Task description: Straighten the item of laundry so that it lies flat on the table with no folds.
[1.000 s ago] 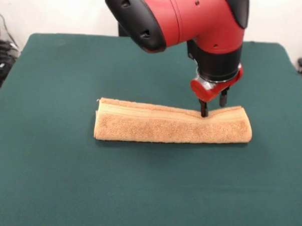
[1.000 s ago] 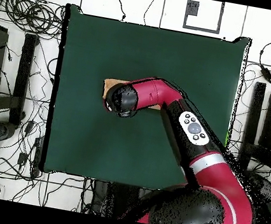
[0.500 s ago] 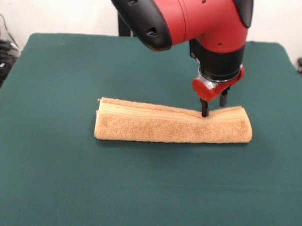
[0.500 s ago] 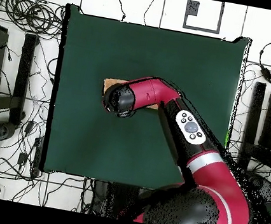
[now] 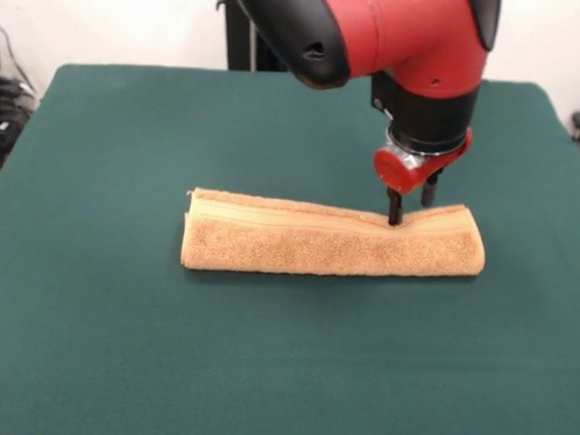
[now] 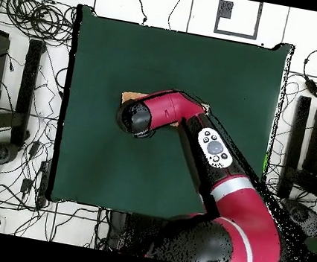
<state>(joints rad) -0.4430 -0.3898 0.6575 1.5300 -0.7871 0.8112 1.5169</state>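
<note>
The towel (image 5: 332, 239) lies near the middle of the dark green tabletop (image 5: 121, 345), folded into a long, narrow bundle that runs across the front view. It is not flat: the terry face forms a rounded roll along the camera side, and a smoother, paler woven band runs the length of the bundle's far edge. The left end shows stacked layers; the right end is rounded and sits slightly higher than the rest.

The red and black arm (image 5: 375, 33) comes down over the right-hand part of the towel. The hand (image 5: 410, 208) is a red block with two short dark fingers (image 5: 394, 209) pointing straight down. The finger nearer the camera presses into the pale band, where the cloth dips slightly around it. The second finger sits just behind the towel's far edge, and a visible gap separates the two. The hand therefore stands released, with its fingers astride the far edge of the cloth and no fabric lifted between them.

In the overhead view the arm covers most of the towel; only a tan corner (image 6: 127, 97) shows at the left of the wrist, and a sliver at the right. The hand itself is hidden there. Cables (image 6: 30, 16) lie on the floor around the tabletop.
</note>
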